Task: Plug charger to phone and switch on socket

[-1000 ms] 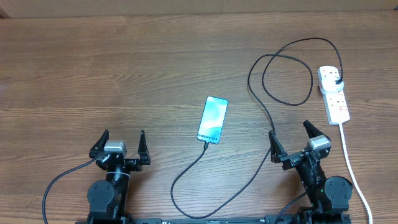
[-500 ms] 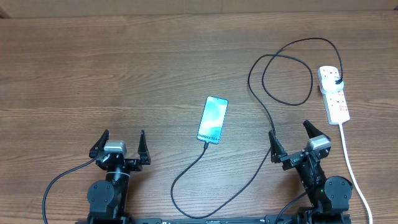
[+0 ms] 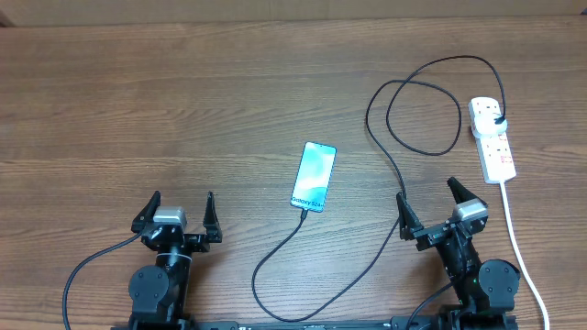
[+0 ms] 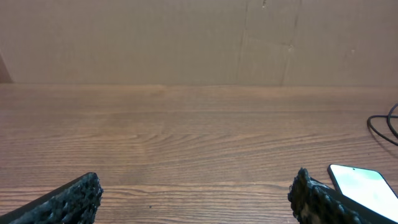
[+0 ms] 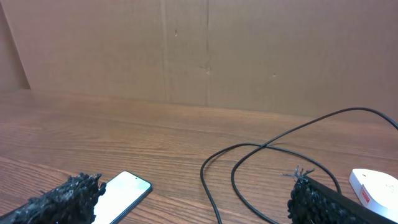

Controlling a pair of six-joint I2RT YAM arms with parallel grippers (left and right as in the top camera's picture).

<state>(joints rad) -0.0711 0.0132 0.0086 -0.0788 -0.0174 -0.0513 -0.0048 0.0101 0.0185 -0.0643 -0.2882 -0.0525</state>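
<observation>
Wooden table [image 3: 183,92]: seen across the whole overhead view, grain running left to right. A brown cardboard wall [image 5: 249,50] is seen behind its far edge in both wrist views.

Left gripper [image 3: 180,200]: seated at the near edge, left of centre. Its fingers are spread wide and nothing is held between them. Bare wood is seen between the pads in the left wrist view.

Right gripper [image 3: 426,190]: seated at the near edge, right of centre. It is likewise spread wide, with nothing held.

White cord [image 3: 518,247]: led from the near end of the socket down to the near edge, just right of the right arm.

Charger [image 3: 368,112]: laid as a long black line. One wide loop is formed left of the socket; from there it is run toward the right gripper, curved along the near edge and brought up to the phone.

Socket [image 3: 492,139]: laid at far right, lengthwise away from the arms, red marks noted on its face. Switch position cannot be told.

Phone [image 3: 314,176]: laid flat near the table centre, between the two arms and beyond them, screen lit and facing up.

Plug [image 3: 498,120]: seated in an outlet near the socket's far end.

Connector tip [image 3: 302,212]: met with the phone's near edge.
</observation>
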